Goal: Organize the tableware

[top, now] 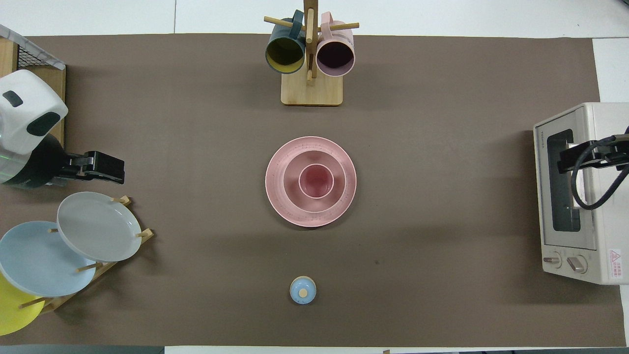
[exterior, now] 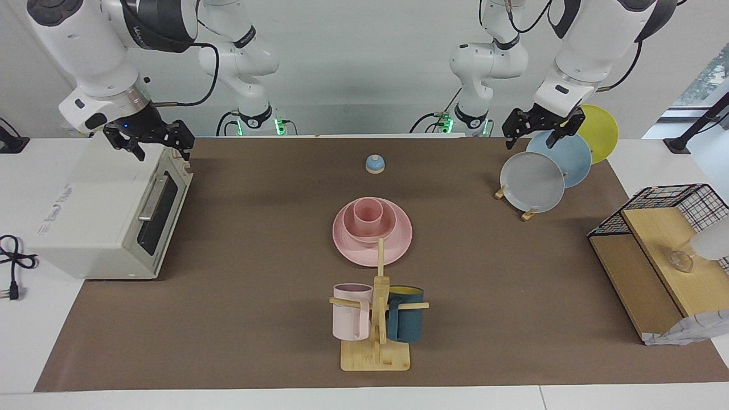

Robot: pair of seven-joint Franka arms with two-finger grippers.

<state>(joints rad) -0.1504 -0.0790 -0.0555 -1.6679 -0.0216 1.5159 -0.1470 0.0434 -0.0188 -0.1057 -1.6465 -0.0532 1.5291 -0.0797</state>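
Three pink pieces sit nested at the middle of the tabletop [exterior: 239,239]: the cup [exterior: 368,213] stands upright inside the bowl [exterior: 386,228], and the bowl rests on the plate [exterior: 398,246]. The stack lies between the small blue bell [exterior: 375,164], which is nearer to me, and the wooden mug tree [exterior: 377,336], which is farther from me. On that tree a pale pink mug [exterior: 351,319] and a dark teal mug [exterior: 405,323] hang from its pegs, one on each side of the post.

My left gripper [exterior: 541,130] hangs in the air over the plate rack [exterior: 528,214] at my left arm's end of the tabletop, its fingers spread wide and holding nothing. The rack carries a grey plate [exterior: 532,181], a blue plate [exterior: 564,156] and a yellow plate [exterior: 602,132], all leaning on edge. Farther from me at that end stands a wire-and-wood shelf [exterior: 655,267].

My right gripper [exterior: 152,142] hovers over the white toaster oven [exterior: 97,216] at my right arm's end, fingers likewise wide apart and empty. Neither of my grippers touches the pink set; both are well apart from it, one toward each end of the tabletop.
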